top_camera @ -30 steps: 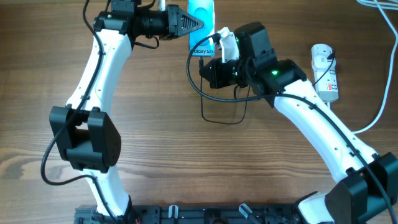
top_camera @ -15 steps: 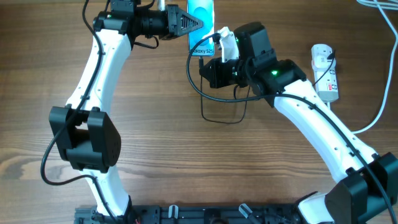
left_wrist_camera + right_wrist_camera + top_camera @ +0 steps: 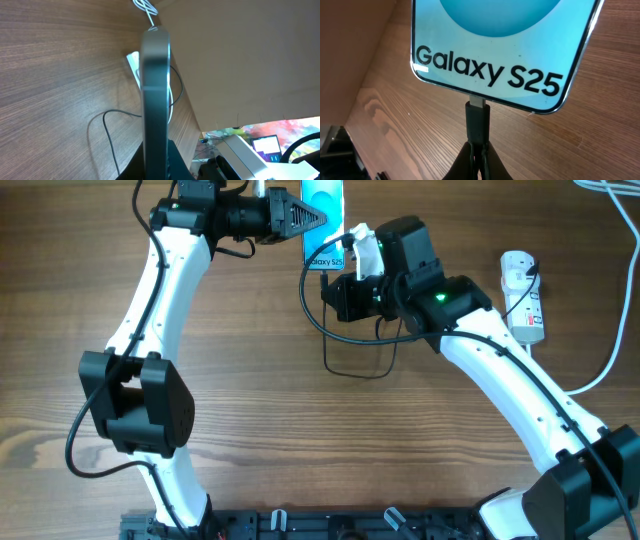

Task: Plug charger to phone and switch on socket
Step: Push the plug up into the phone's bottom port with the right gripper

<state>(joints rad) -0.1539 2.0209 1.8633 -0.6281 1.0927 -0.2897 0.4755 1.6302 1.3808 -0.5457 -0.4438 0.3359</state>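
The phone (image 3: 325,220) has a cyan screen and a white strip reading "Galaxy S25" (image 3: 490,75). My left gripper (image 3: 312,220) is shut on its side high above the table; in the left wrist view the phone (image 3: 156,95) shows edge-on. My right gripper (image 3: 479,152) is shut on the charger's black connector (image 3: 478,120), whose tip touches the phone's bottom port. The thin black charger cable (image 3: 355,372) loops on the table below. The socket (image 3: 522,295), a white power strip, lies at the right with a black plug in it.
A thick white cord (image 3: 618,330) runs from the socket along the right edge. A black rail (image 3: 300,525) lies along the front edge. Bare wooden table (image 3: 300,440) spreads between the arms.
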